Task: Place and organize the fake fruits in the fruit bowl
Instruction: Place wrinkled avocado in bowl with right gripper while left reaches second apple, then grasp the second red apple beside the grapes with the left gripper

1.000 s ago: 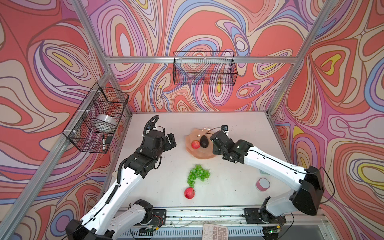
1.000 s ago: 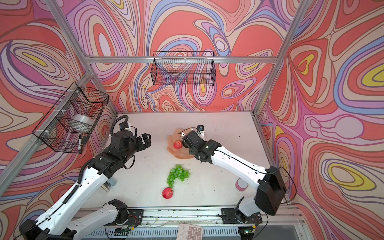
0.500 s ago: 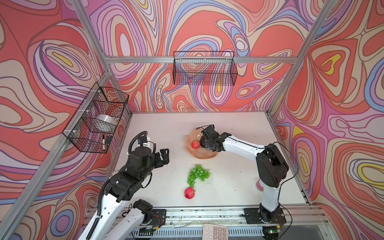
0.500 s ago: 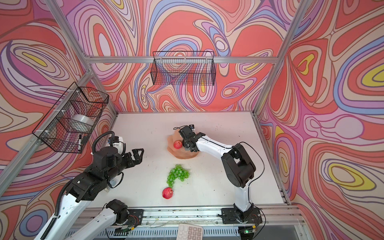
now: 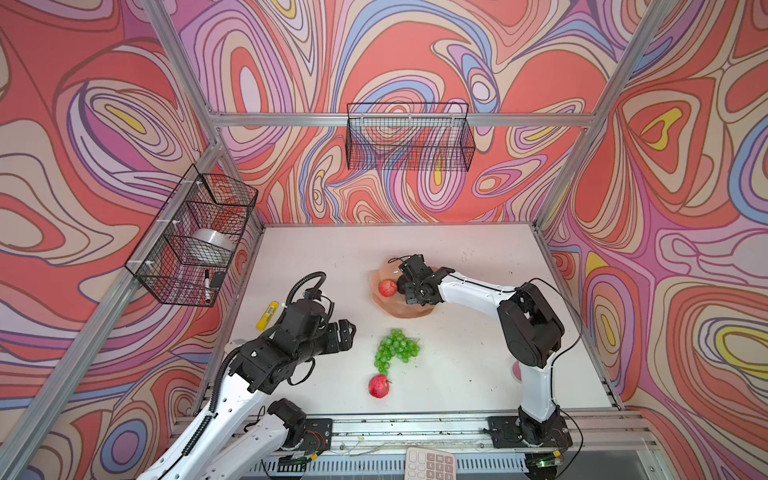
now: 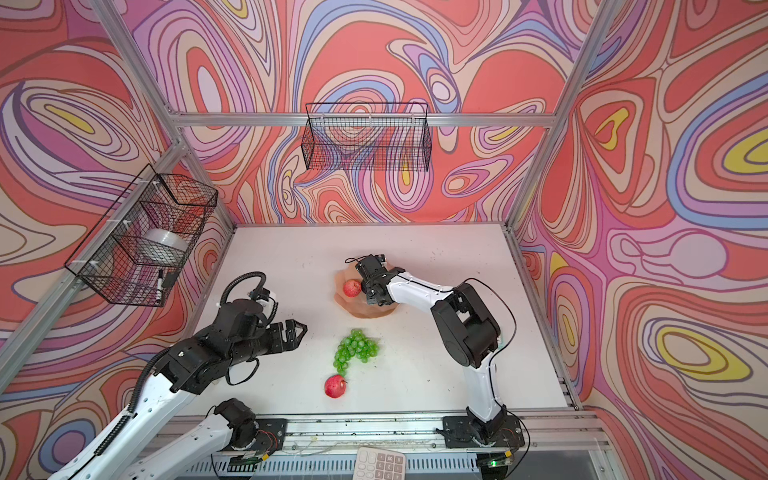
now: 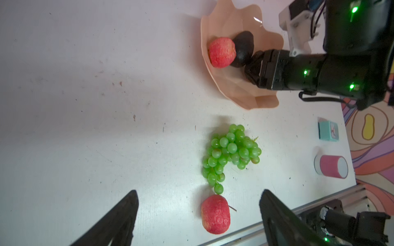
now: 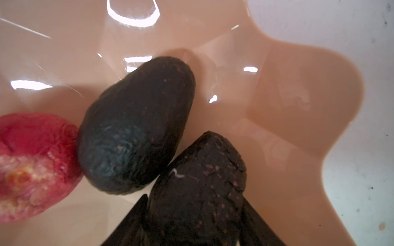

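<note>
You are looking at walls (image 5: pixel 415 50) swirling in red, pink and lilac, enclosing a white tabletop (image 5: pixel 457 374) framed by aluminium rails (image 5: pixel 291 119). Two black wire baskets are hanging: a back basket (image 5: pixel 409 141) on the far wall, a side basket (image 5: pixel 166 274) on the left wall. Soft, even light is falling.

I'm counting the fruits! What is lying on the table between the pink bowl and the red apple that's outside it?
The bunch of green grapes lies between the bowl and that apple; both top views show it.
</note>
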You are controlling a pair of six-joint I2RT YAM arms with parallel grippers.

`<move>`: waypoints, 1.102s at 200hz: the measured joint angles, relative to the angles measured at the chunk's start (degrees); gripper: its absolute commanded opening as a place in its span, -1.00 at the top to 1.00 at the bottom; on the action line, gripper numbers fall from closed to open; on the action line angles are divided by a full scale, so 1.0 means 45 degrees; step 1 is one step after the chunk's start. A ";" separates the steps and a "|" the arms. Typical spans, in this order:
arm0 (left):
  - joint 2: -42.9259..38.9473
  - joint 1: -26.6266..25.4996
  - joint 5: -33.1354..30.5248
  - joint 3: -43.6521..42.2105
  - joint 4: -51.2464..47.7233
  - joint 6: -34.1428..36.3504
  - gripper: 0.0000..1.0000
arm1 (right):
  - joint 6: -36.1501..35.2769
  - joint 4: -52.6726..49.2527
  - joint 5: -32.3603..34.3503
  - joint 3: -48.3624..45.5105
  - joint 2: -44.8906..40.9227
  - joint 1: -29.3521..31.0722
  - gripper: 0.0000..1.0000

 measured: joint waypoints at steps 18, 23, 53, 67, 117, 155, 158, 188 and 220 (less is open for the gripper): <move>0.0005 -0.0845 -0.0034 -0.0185 -0.0121 -0.0447 -0.78 | -0.0044 -0.0034 -0.0010 0.0136 -0.0034 0.0000 -0.59; 0.0010 -0.1035 -0.0044 -0.0248 -0.0126 -0.0588 -0.78 | -0.0024 -0.0053 -0.0010 0.0185 -0.0078 0.0000 -0.62; 0.0262 -0.2501 -0.0301 -0.0787 -0.0170 -0.1399 -0.77 | -0.0063 -0.0146 -0.0019 0.0223 -0.0986 -0.0010 -0.74; 0.0641 -0.3259 -0.0423 -0.0869 -0.0185 -0.1778 -0.77 | -0.0058 -0.0155 0.0015 0.0223 -0.1715 -0.0039 -0.77; 0.2832 -0.6271 -0.1001 -0.0874 -0.0039 -0.3177 -0.77 | -0.0058 -0.0160 0.0384 0.0199 -0.4483 -0.0505 -0.85; 0.4507 -0.6917 -0.1151 -0.0874 0.0214 -0.3837 -0.78 | -0.0019 -0.0078 0.0685 -0.0529 -0.5853 -0.0816 -0.89; 0.4663 -0.6931 -0.1161 -0.0874 0.0257 -0.3857 -0.78 | -0.0015 -0.0078 0.0695 -0.0602 -0.5926 -0.0831 -0.90; 0.5911 -0.6936 -0.1171 -0.0933 0.0884 -0.3993 -0.78 | 0.0005 -0.0097 0.0792 -0.1205 -0.6377 -0.0860 -0.90; 0.6946 -0.6936 -0.1069 -0.1059 0.1501 -0.4031 -0.75 | 0.0024 -0.0092 0.0879 -0.1574 -0.6717 -0.0865 -0.91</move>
